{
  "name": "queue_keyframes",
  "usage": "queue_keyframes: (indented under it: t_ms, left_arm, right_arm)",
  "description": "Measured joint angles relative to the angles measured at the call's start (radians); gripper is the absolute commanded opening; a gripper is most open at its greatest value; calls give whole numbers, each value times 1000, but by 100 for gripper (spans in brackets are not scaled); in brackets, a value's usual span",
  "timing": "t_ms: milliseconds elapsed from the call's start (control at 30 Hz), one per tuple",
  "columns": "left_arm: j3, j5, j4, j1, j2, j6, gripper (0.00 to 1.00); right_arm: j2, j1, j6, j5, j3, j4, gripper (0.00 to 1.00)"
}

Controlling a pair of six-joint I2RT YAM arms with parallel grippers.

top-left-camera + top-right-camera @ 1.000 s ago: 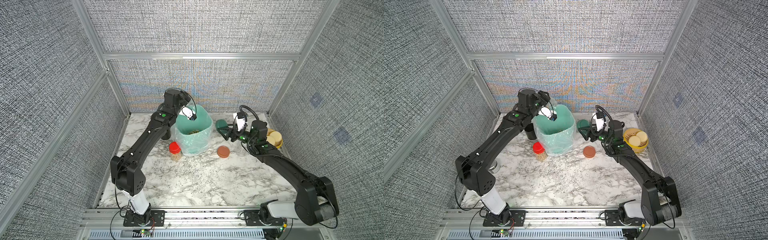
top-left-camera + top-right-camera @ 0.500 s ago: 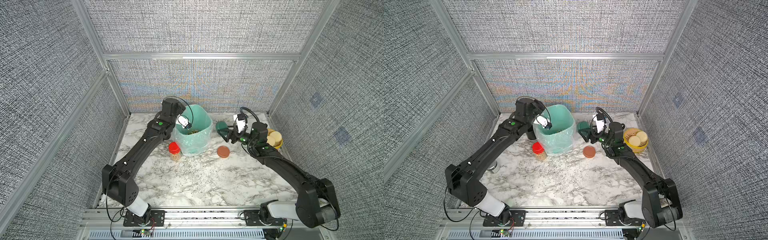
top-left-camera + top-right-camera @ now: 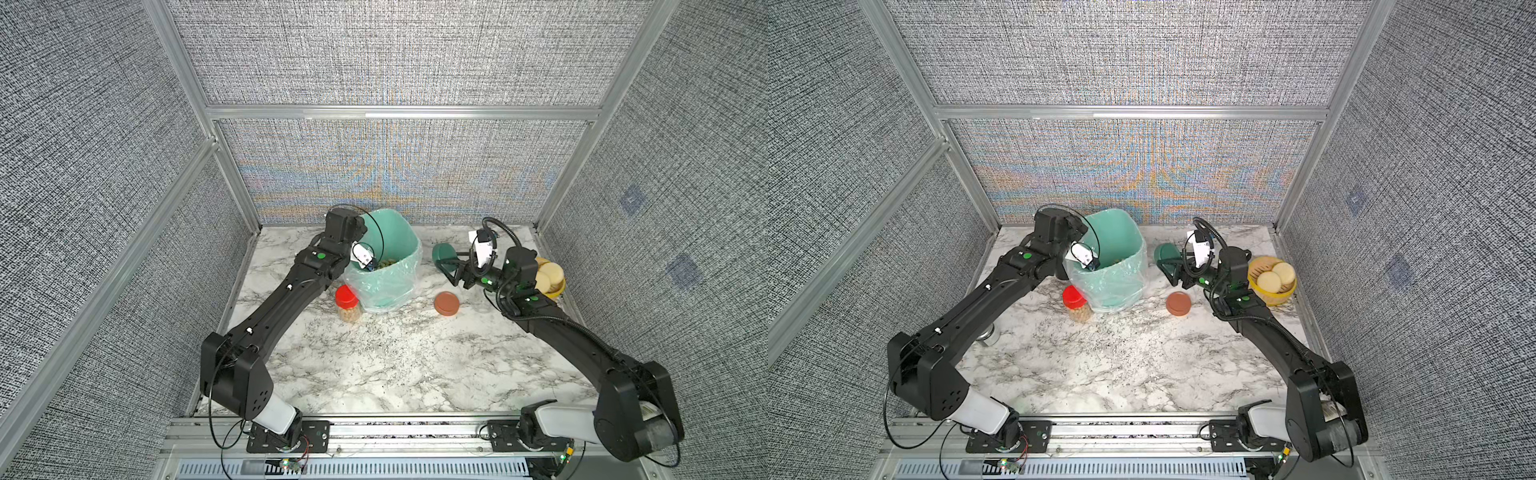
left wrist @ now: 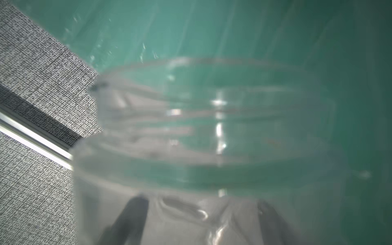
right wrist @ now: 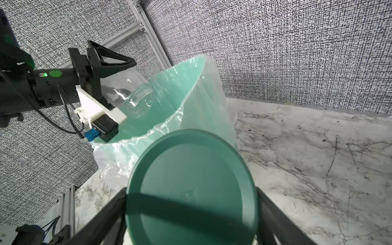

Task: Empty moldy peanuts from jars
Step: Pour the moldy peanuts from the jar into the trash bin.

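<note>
My left gripper (image 5: 118,84) is shut on a clear lidless jar (image 5: 135,99), held tilted with its mouth inside the green lined bin (image 3: 399,220). The left wrist view shows that jar (image 4: 212,127) as empty, between dark fingers (image 4: 131,216). Moldy peanuts (image 3: 388,262) lie at the bottom of the bin. A red-lidded jar (image 3: 347,301) with peanuts in it stands upright on the table by the bin's front left. My right gripper (image 3: 446,266) is shut on a dark green lid (image 5: 191,184), held to the right of the bin.
A terracotta lid (image 3: 446,303) lies flat on the marble in front of the right gripper. A yellow bowl (image 3: 1273,295) of pale round discs stands at the far right. A steel tin (image 3: 987,334) shows under the left arm. Fabric walls close in three sides.
The left arm has drawn back and down, bringing the jar from over the middle of the bin to its left rim. The right arm has held nearly still.
</note>
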Motion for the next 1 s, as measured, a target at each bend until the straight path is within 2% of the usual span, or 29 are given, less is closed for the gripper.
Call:
queue_keyframes:
  t_ms: [167, 267, 367, 600, 733, 1000]
  left_arm:
    - [154, 15, -15, 0, 25, 0, 0]
    - [198, 22, 19, -1, 37, 0, 0]
    - [168, 36, 24, -6, 37, 0, 0]
    - [-12, 19, 3, -5, 4, 0, 0]
    - [23, 48, -28, -5, 9, -12, 0]
    - [226, 230, -186, -8, -6, -394, 0]
  right_arm:
    - [14, 0, 11, 0, 0, 8, 51]
    - [17, 0, 21, -1, -6, 15, 51]
    - [17, 0, 26, -2, -13, 17, 51]
    - [3, 0, 25, -2, -16, 16, 51]
    - [3, -1, 23, -3, -16, 16, 51]
    - [-9, -1, 22, -3, -4, 16, 51]
